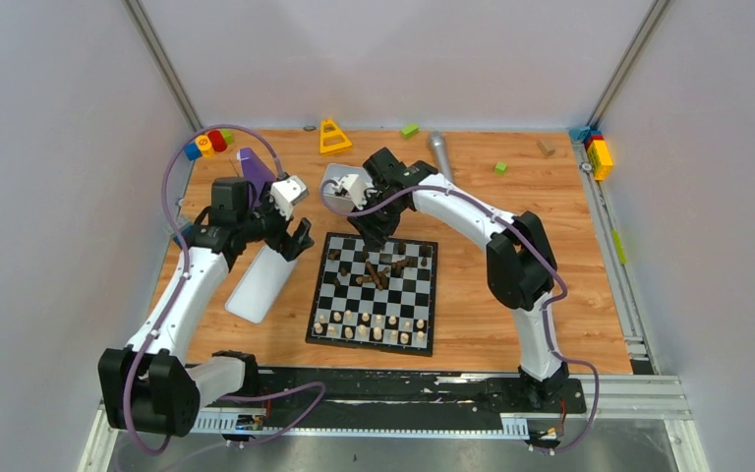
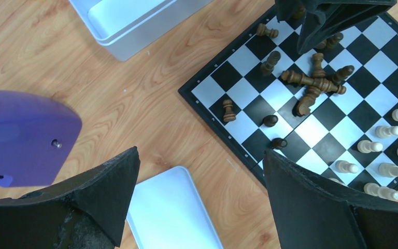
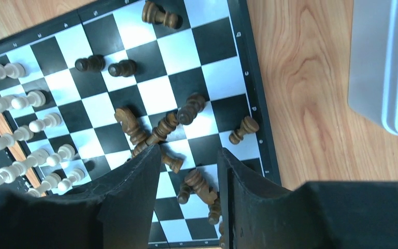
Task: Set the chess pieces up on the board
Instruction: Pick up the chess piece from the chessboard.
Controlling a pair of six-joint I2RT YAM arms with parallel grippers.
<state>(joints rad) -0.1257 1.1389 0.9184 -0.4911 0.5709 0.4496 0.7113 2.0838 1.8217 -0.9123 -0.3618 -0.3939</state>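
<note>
The board lies in the middle of the table. Pale chess pieces stand in its two near rows. Dark chess pieces are on its far half, a few upright, most fallen in a heap. My right gripper hangs low over the board's far part, open, with toppled dark pieces lying on the squares between its fingers; nothing is gripped. My left gripper is wide open and empty, above the wood just left of the board, over a white lid.
The white lid lies left of the board and a white tray sits behind it. A purple object stands by the left arm. Coloured blocks, a yellow triangle and a grey cylinder line the back.
</note>
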